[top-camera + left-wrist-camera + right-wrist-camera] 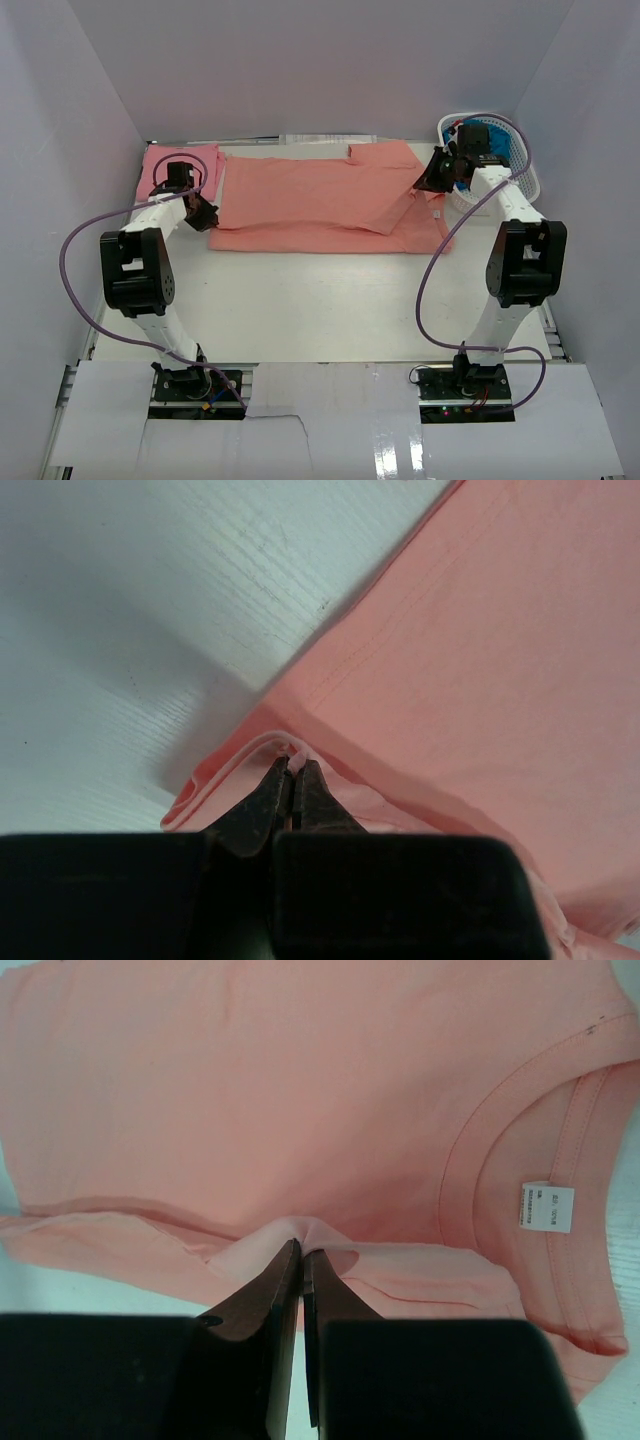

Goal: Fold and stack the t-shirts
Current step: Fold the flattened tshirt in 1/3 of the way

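Presently the large salmon-orange cloth t-shirt (310, 200) is spread across the far half of the white desk (320, 300), its length running from near the left edge toward the right edge, with one flap turned over near the right end. Its left end is pinched by the left gripper (292, 770), whose jaws are closed tight on a doubled hem corner that is raised slightly off the desk. The right gripper (302, 1250) is likewise closed, a small peak of fabric being nipped between its tips near the ribbed collar and the small white neck label (547, 1208).

A lighter pink t-shirt (165, 160) is laid at the far left corner, just beside the salmon one; whether they overlap cannot be told. A scrap of teal-blue cloth (515, 150) is glimpsed inside the white plastic lattice basket (530, 185) at the far right corner, mostly hidden by the right arm.

The salmon shirt is judged light, thin and limp: no shape will be kept once it is lifted, and sagging is to be expected between the two holds. Hems, seams and the collar band are judged the best places to be gripped, since the cloth is doubled there. A pinch on a single layer may slip or raise only the top ply. Some drag against the desk is likely, so bunching of the lower layer could occur.
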### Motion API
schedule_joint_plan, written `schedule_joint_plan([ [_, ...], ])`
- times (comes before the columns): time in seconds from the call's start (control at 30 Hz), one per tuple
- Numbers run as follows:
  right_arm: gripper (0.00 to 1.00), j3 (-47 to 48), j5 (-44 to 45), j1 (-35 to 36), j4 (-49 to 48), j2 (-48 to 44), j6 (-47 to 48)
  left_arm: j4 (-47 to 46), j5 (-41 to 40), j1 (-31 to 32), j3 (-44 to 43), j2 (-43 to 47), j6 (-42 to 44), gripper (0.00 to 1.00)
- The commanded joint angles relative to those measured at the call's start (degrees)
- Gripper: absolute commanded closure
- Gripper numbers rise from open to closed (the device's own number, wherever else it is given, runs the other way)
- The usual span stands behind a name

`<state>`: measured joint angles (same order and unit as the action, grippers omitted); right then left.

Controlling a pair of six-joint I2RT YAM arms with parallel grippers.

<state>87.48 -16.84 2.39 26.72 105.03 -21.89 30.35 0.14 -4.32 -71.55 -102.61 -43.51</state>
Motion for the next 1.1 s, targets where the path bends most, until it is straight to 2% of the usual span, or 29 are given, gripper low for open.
schedule_joint_plan([
  [0.0, 0.91, 2.9, -0.7, 0.2, -2.1, 1.0, 0.2, 0.2, -0.8, 0.1, -1.9, 0.4, 0.4, 1.0],
  [0.5, 0.91, 5.8, -0.6, 0.2, -2.9, 4.1, 0.2, 0.4, -1.6, 0.1, -2.4, -0.5, 1.1, 1.0],
  [0.57, 0.86, 6.7, -1.0, 0.2, -2.8, 5.3, 0.2, 0.7, -1.5, 0.2, -2.6, -0.7, 1.1, 0.98],
  [0.6, 0.74, 7.7, -1.1, 0.2, -2.9, 5.6, 0.2, 0.9, -1.6, 0.0, -2.8, -0.9, 1.1, 0.93],
  [0.63, 0.7, 8.1, -1.2, 0.2, -3.1, 6.2, 0.2, 1.3, -1.6, 0.0, -2.9, -0.9, 1.0, 0.86],
  [0.67, 0.68, 8.5, -1.4, 0.2, -3.5, 6.6, 0.1, 1.2, -1.6, 0.0, -2.8, -0.8, 0.8, 0.65],
  [0.7, 0.68, 9.2, -1.4, 0.2, -4.5, 6.9, -0.1, 1.2, -1.6, 0.0, -2.7, -0.7, 0.6, 0.57],
  [0.8, 0.67, 10.6, -0.8, 0.2, -6.5, 8.2, -0.3, 1.3, -2.0, 0.0, -2.8, -0.1, 0.6, 0.45],
  [0.83, 0.66, 10.8, -0.7, 0.2, -7.0, 8.6, -0.5, 1.3, -2.3, 0.0, -2.9, 0.2, 0.4, 0.38],
  [0.87, 0.64, 10.7, -0.8, 0.2, -7.6, 8.6, -0.5, 1.3, -2.8, 0.0, -3.0, 0.6, 0.4, 0.25],
  [0.93, 0.61, 9.2, -1.7, 0.2, -9.8, 7.6, -0.6, 1.6, -4.8, 0.0, -2.9, 2.8, 0.0, 0.1],
  [1.07, 0.53, 3.9, -5.0, 0.2, -10.1, 4.5, -0.7, 0.4, -6.3, 0.1, -1.1, 9.5, 1.4, 0.05],
])
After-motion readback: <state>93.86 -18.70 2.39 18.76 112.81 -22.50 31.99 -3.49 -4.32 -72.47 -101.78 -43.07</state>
